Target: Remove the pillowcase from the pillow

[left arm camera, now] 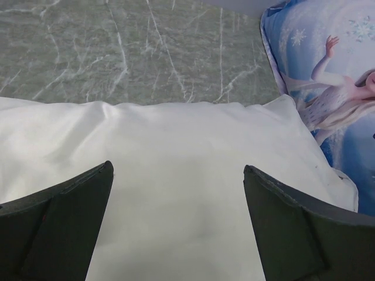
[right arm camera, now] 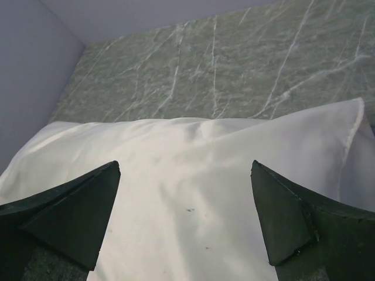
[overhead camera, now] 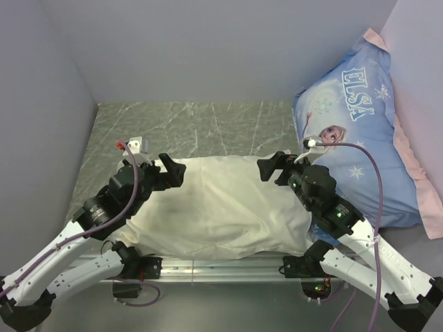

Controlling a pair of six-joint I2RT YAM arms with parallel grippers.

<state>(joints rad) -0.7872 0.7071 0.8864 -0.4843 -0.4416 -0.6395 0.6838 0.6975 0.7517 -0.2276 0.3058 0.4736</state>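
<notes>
The cream pillowcase lies lengthwise across the near part of the table and is filled out plump. The pillow is inside it and none of its own surface shows. My left gripper hovers over the case's left far corner, open, with nothing between its fingers. In the left wrist view the case spreads under the wide-apart left gripper. My right gripper stands open over the case's right far corner. In the right wrist view the case lies below the empty right gripper.
A blue ELSA-print pillow with a pink edge leans against the right wall and touches the case's right end. Green marble tabletop lies bare behind the case. Grey walls close in left, back and right. A metal rail runs along the near edge.
</notes>
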